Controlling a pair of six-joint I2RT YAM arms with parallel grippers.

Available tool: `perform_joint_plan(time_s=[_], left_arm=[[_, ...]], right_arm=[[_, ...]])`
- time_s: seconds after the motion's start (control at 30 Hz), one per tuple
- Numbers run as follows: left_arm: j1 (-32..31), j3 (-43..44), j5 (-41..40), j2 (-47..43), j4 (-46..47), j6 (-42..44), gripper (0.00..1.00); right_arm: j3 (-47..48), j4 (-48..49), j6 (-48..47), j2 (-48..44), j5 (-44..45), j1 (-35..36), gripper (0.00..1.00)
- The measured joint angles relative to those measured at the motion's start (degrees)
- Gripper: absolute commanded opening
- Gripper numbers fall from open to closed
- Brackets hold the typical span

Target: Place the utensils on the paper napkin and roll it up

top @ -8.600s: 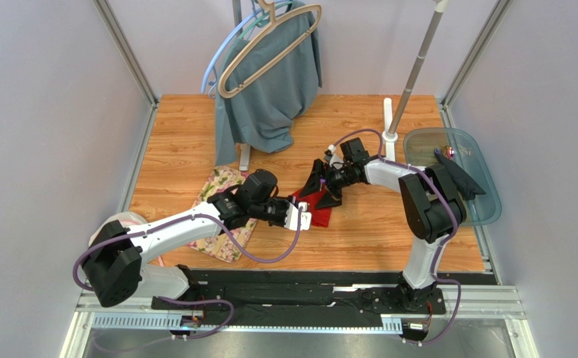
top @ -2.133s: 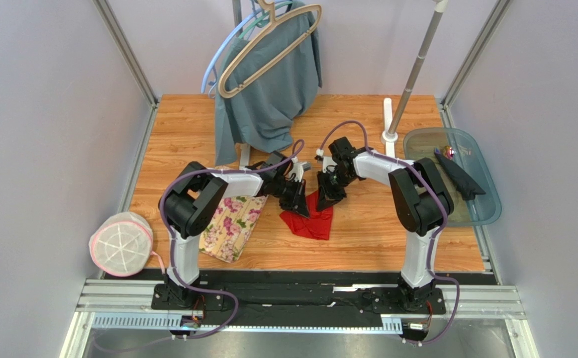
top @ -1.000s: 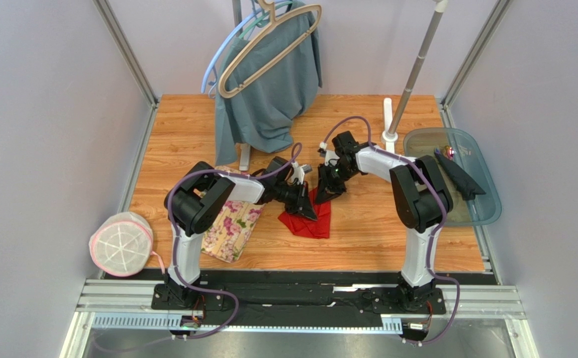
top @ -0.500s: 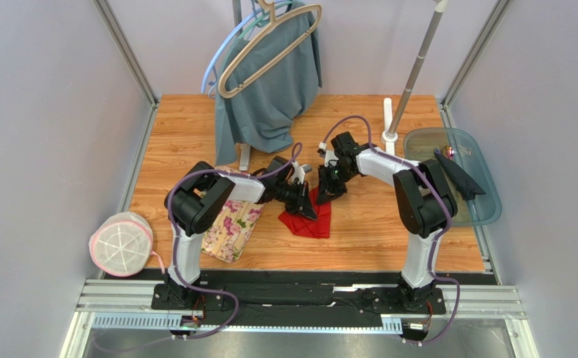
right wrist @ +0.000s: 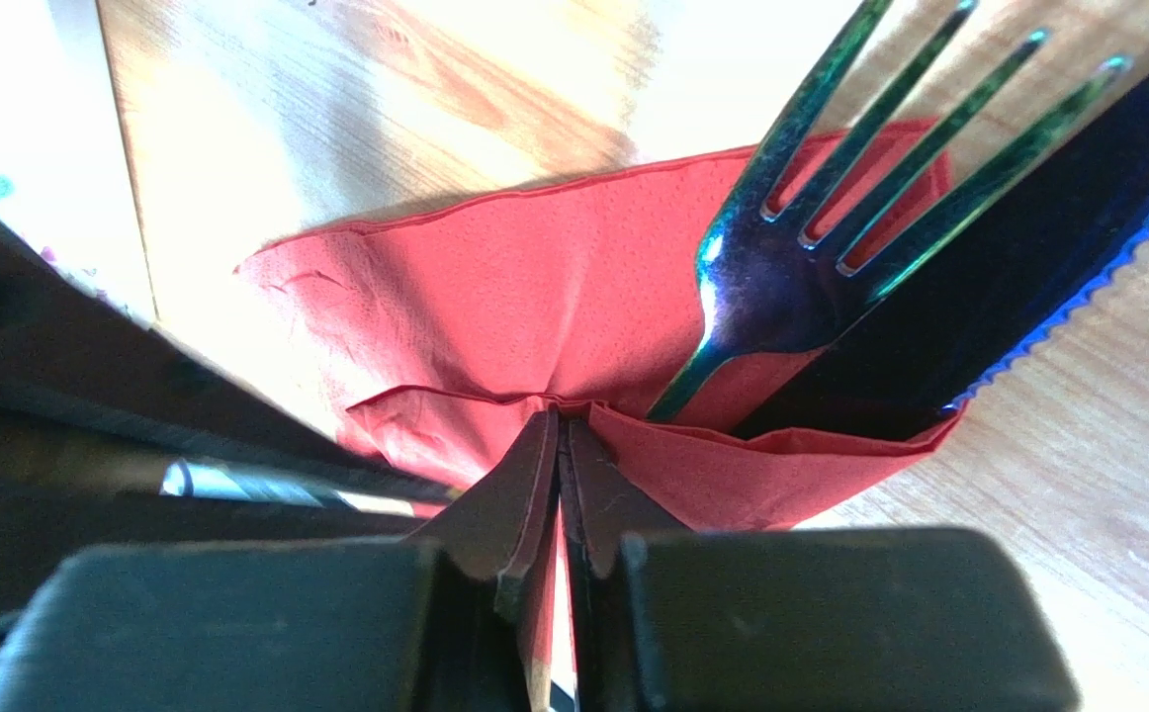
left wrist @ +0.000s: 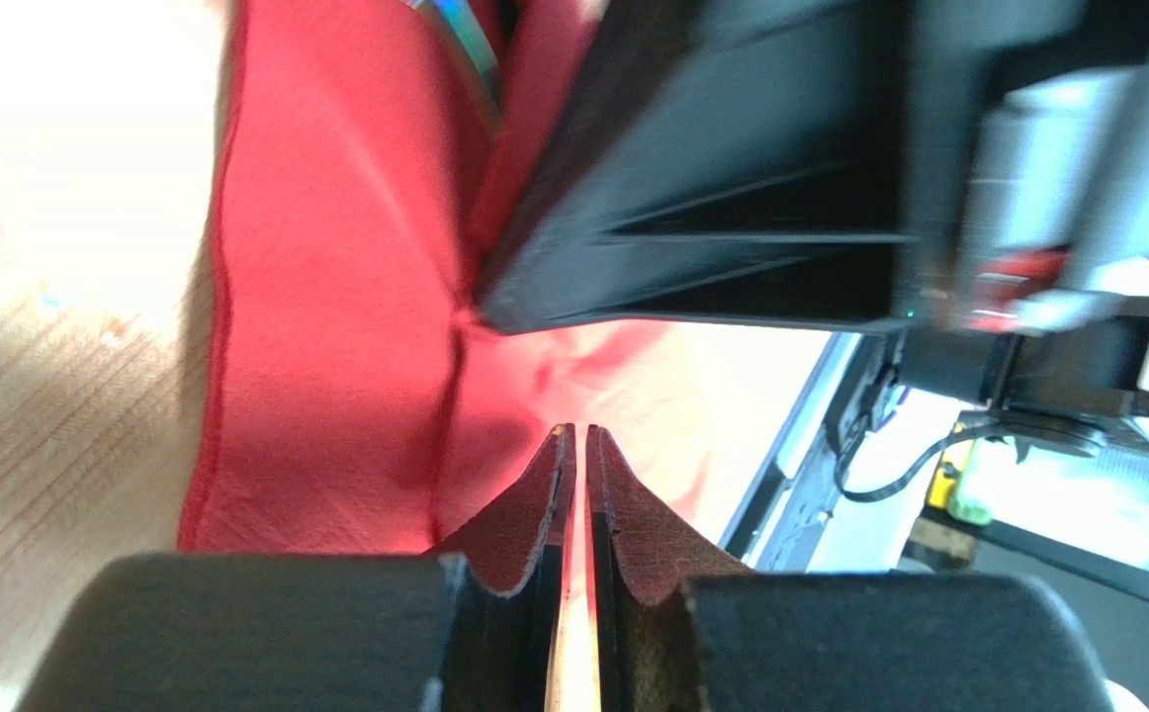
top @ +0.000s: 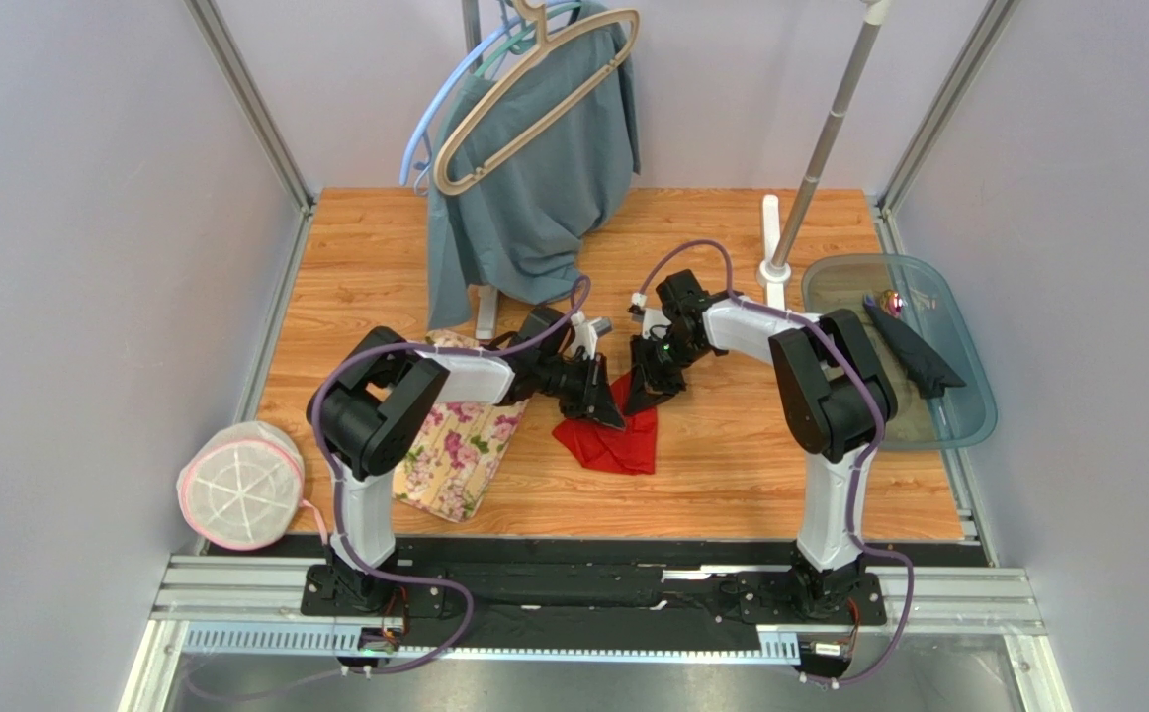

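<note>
Paper napkin [top: 613, 439] carries a green fork [right wrist: 756, 282] and blue knife [right wrist: 1011, 252]. My right gripper [right wrist: 558, 430] pinches a napkin fold. My left gripper [left wrist: 581, 438], over the napkin, shows only a narrow slit.

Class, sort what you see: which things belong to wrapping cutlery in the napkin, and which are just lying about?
Belong to the job: red paper napkin, metal fork, blue serrated knife.

Just lying about: floral cloth, grey-green garment, clear tray, round white mesh pouch.
</note>
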Motion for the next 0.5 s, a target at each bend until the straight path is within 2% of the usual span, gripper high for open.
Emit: perform_joint_plan(time_s=[0.3,0.5], left_arm=[[-1.51,0.13,-0.50,-1.49,0.87,0.04,0.13],[-2.16,2.43,-0.79,2.97,-1.20,1.79,0.06]], right_arm=[[0.26,-0.15,0.76,0.92,-2.14,-1.53,0.07],[0.50,-0.35,1.57,1.42,-3.04,-2.01,0.07]])
